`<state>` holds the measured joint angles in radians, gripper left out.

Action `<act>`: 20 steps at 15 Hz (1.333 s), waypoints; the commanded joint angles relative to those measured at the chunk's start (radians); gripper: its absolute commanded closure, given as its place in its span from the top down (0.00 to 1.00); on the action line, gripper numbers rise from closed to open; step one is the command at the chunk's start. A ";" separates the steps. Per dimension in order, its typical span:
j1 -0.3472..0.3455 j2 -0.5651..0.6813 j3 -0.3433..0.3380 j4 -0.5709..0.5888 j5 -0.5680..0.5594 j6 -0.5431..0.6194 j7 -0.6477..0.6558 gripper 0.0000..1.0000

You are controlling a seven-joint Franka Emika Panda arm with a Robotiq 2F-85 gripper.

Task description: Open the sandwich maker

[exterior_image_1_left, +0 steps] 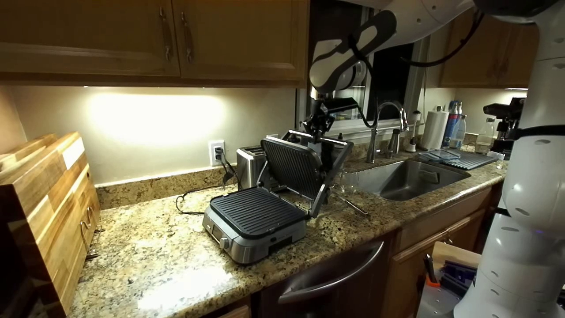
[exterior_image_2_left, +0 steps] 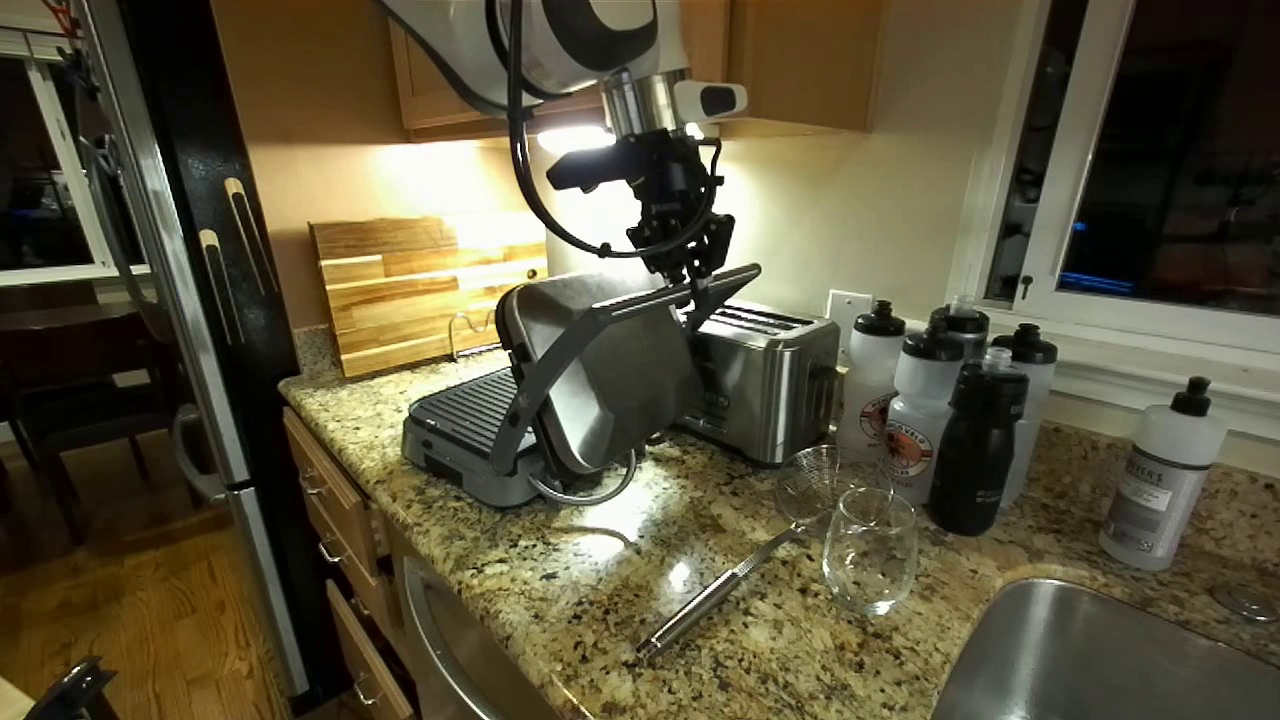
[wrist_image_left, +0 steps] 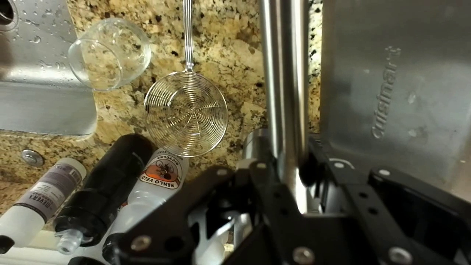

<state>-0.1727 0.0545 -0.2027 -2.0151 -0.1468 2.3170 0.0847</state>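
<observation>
the sandwich maker [exterior_image_1_left: 271, 207] stands wide open on the bench [exterior_image_1_left: 145, 251], near the toaster [exterior_image_2_left: 775, 380]! lid [exterior_image_2_left: 630, 370] tilted up, ridged plates [exterior_image_1_left: 289, 168] showing, and the jaws are clamped right onto its handle [wrist_image_left: 287, 92].

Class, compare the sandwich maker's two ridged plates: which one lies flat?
The lower plate, on the base; the upper plate, inside the raised lid, is tipped up steeply.

In an exterior view, sandwich maker [exterior_image_1_left: 265, 212] sits on counter [exterior_image_1_left: 132, 247]: cutting board [exterior_image_1_left: 57, 212] left, toaster [exterior_image_1_left: 250, 168] behind, sink [exterior_image_1_left: 399, 176] right. In an exterior view, skimmer [exterior_image_2_left: 705, 600] lies beside glass [exterior_image_2_left: 870, 555], bottles [exterior_image_2_left: 925, 400] behind. Wrist view: lid handle [wrist_image_left: 287, 73] within claw [wrist_image_left: 292, 163].
</observation>
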 commanded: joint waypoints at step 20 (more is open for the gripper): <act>0.026 -0.166 0.062 0.054 0.090 -0.343 0.088 1.00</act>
<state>-0.1629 -0.0310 -0.1540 -1.9472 -0.0932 2.0693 0.1984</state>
